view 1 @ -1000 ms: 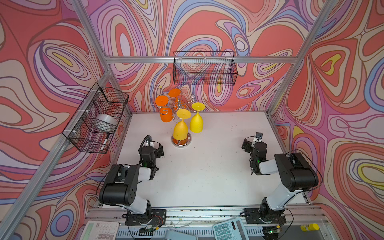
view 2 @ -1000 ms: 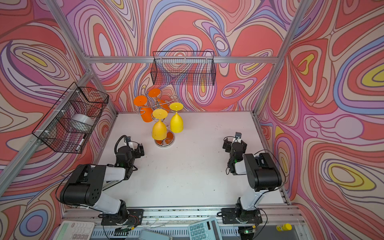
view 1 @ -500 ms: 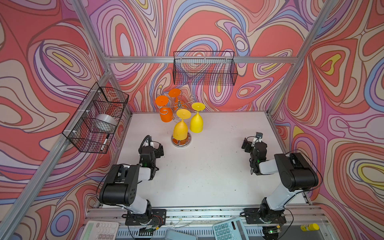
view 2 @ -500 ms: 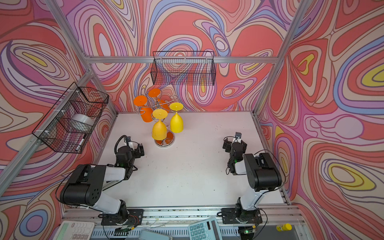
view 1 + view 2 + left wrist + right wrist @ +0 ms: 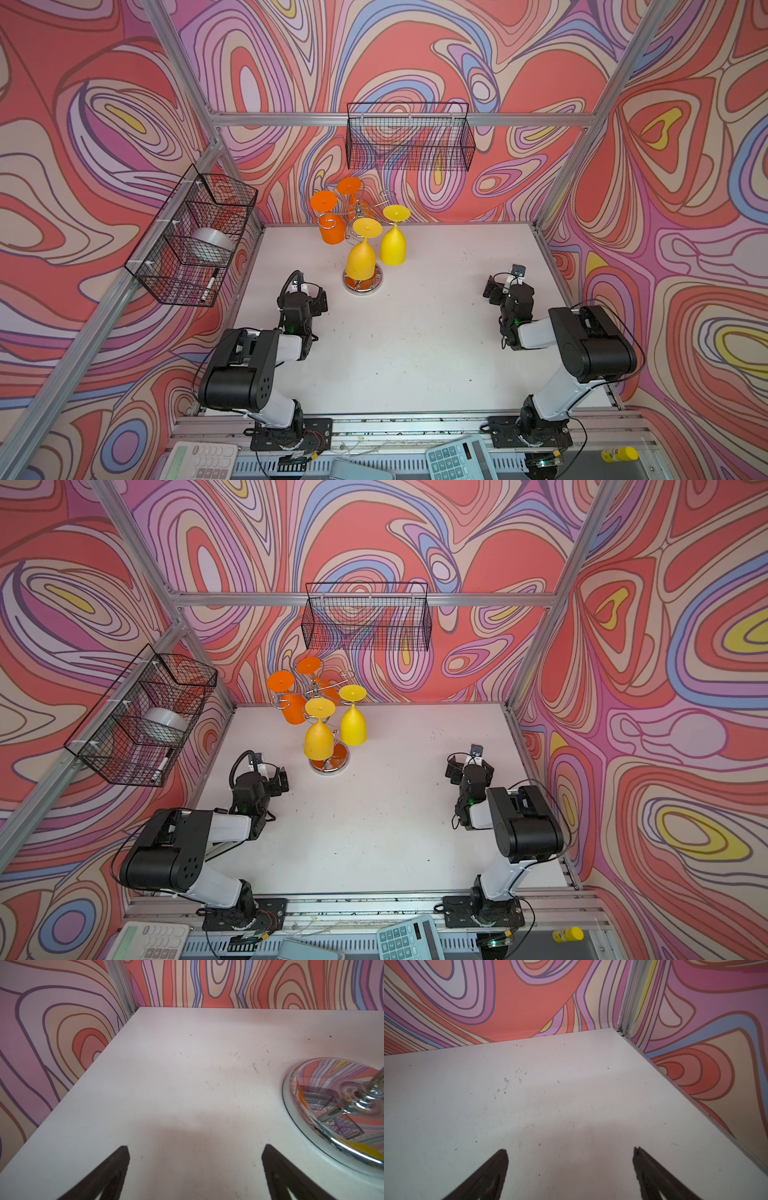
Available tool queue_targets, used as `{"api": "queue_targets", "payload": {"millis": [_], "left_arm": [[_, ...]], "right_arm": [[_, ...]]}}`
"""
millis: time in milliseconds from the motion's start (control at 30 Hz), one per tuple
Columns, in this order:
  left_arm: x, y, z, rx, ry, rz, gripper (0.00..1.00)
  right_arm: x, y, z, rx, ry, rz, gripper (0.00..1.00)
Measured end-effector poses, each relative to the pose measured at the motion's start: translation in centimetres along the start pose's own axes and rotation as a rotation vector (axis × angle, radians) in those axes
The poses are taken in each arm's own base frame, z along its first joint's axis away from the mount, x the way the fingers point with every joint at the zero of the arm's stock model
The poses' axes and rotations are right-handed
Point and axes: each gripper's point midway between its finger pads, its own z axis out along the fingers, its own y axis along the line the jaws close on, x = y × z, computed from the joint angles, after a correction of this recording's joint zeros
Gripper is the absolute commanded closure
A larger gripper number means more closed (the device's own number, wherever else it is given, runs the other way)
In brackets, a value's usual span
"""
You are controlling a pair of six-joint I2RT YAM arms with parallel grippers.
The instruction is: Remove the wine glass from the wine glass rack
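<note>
The chrome wine glass rack [image 5: 362,284] [image 5: 329,764] stands at the back left of the white table. In both top views wine glasses hang upside down from its hooks: two yellow [image 5: 361,262] [image 5: 392,248] on the near side, two orange [image 5: 331,229] [image 5: 349,186] behind. My left gripper [image 5: 306,294] [image 5: 196,1147] rests low just left of the rack, open and empty; the rack's mirrored base [image 5: 324,1084] shows in the left wrist view. My right gripper [image 5: 508,286] [image 5: 570,1149] sits open and empty near the table's right side, far from the rack.
A black wire basket [image 5: 409,137] hangs on the back wall above the rack. Another basket [image 5: 166,266] on the left wall holds a white bowl [image 5: 212,245] and a marker [image 5: 209,284]. Two calculators [image 5: 203,461] [image 5: 461,461] lie beyond the front rail.
</note>
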Motion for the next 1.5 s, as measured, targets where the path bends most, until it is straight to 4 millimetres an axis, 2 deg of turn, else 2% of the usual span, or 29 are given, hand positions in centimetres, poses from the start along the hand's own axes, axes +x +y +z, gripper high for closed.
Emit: {"api": "queue_targets", "payload": {"millis": [200, 333, 400, 467, 533, 567, 633, 733, 900, 1000, 1100, 1267, 1433, 1500], "left_arm": [[-0.2, 0.2, -0.1, -0.013, -0.015, 0.0, 0.0], [0.2, 0.4, -0.7, -0.026, -0.02, 0.005, 0.0], [-0.4, 0.3, -1.1, -0.033, -0.028, 0.009, 0.0], [-1.4, 0.7, -1.5, -0.062, -0.028, 0.003, 0.0], [-3.6, 1.3, -1.9, -0.103, -0.05, -0.018, 0.0], [-4.1, 1.5, -2.0, -0.118, -0.049, -0.027, 0.0], [-6.4, 2.0, -2.3, -0.145, -0.07, -0.056, 0.01], [-9.1, 2.3, -2.9, -0.17, -0.073, -0.091, 0.01], [-13.2, 3.3, -5.1, -0.21, -0.078, -0.151, 0.02], [-14.5, 3.9, -6.8, -0.225, -0.066, -0.178, 0.03], [-15.0, 4.4, -8.5, -0.228, -0.05, -0.199, 0.01], [-15.6, 4.3, -10.9, -0.194, 0.013, -0.229, 0.0], [-17.8, 2.8, -13.5, -0.081, 0.053, -0.284, 0.0], [-18.7, 1.8, -14.7, -0.005, 0.062, -0.316, 0.0]], "right_arm": [[-0.5, 0.1, -0.1, -0.007, -0.02, -0.005, 0.02], [-0.7, 0.2, -0.7, -0.008, -0.035, -0.012, 0.03], [-1.1, 0.5, -1.1, -0.005, -0.042, -0.021, 0.05], [-1.9, 0.7, -1.3, 0.012, -0.034, -0.026, 0.08], [-3.5, 0.8, -1.3, 0.042, -0.038, -0.024, 0.08], [-4.3, 0.9, -1.3, 0.054, -0.048, -0.021, 0.07], [-5.8, 0.9, -1.5, 0.079, -0.06, -0.012, 0.03], [-7.3, 0.8, -1.8, 0.103, -0.046, -0.002, 0.01], [-11.0, 1.4, -3.3, 0.105, -0.047, 0.026, 0.02], [-13.1, 1.5, -4.7, 0.094, -0.059, 0.056, 0.02], [-14.6, 1.7, -5.6, 0.083, -0.06, 0.081, 0.02], [-16.7, 4.4, -6.7, -0.021, -0.031, 0.116, 0.02], [-19.9, 8.7, -8.3, -0.193, -0.009, 0.188, 0.05], [-21.4, 11.0, -9.2, -0.285, 0.002, 0.225, 0.09]]}}
